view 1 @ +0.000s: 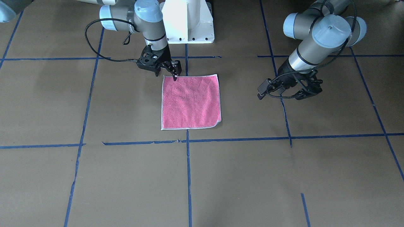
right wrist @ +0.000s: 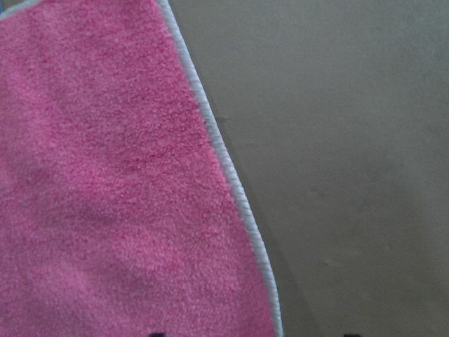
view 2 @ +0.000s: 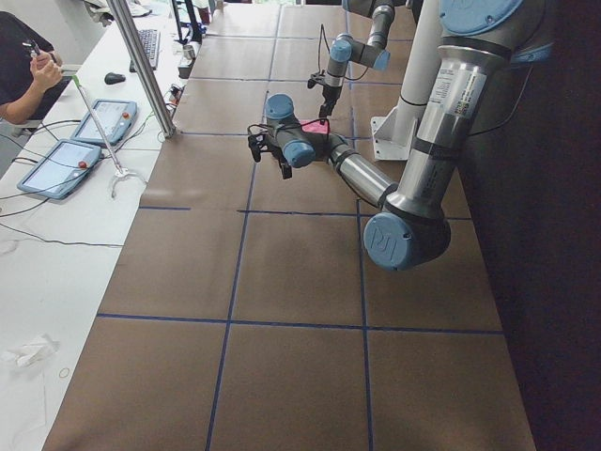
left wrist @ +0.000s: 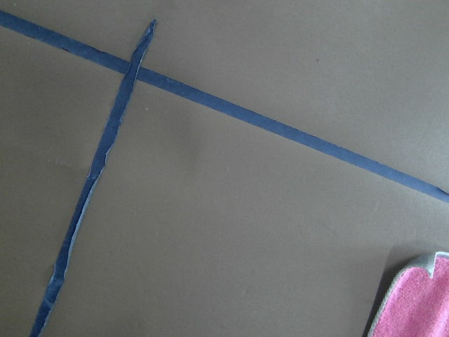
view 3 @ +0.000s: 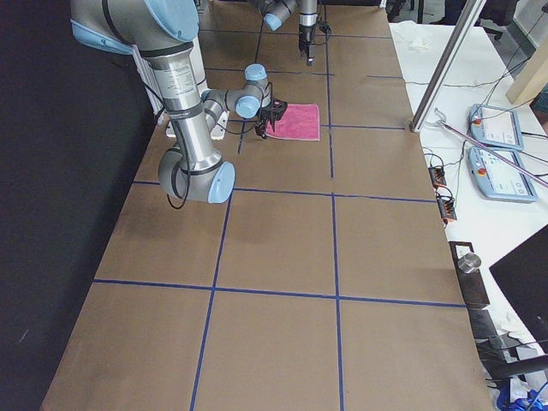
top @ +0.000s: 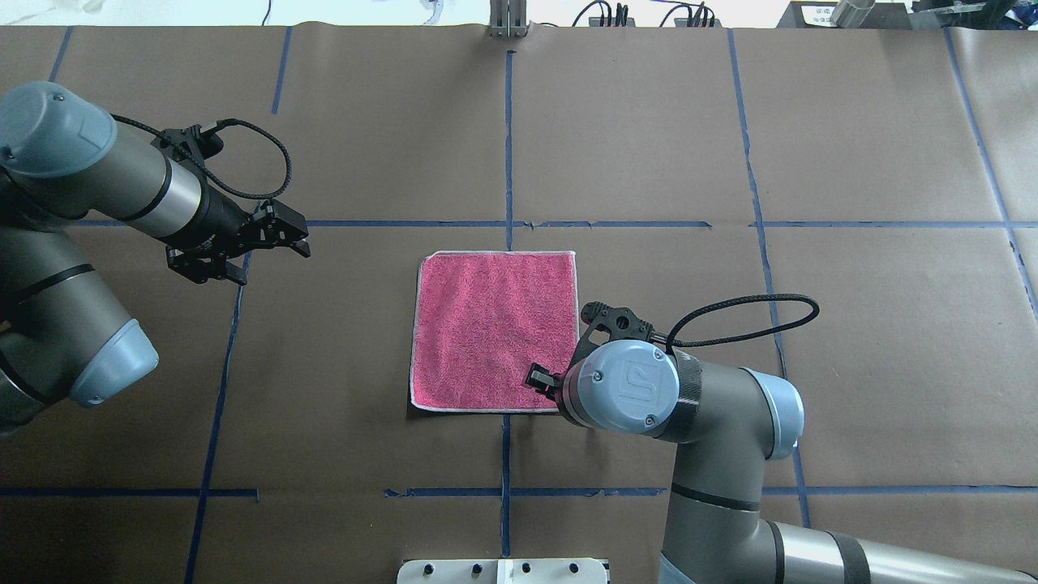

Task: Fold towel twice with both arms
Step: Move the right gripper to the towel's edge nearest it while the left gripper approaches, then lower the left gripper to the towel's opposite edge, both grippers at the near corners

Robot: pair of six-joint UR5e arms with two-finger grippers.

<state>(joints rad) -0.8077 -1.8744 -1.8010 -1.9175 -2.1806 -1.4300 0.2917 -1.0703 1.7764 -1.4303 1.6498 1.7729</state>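
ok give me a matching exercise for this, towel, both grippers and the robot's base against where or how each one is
1. towel
2. left gripper
3. right gripper
4. pedestal base

a. fingers open at a towel corner on the robot's side
b. white, at the table's edge between the two arms
c. lying flat, pink face up, unfolded
d. over bare brown table, apart from the towel

Pairs: 1-c, 2-d, 3-a, 4-b
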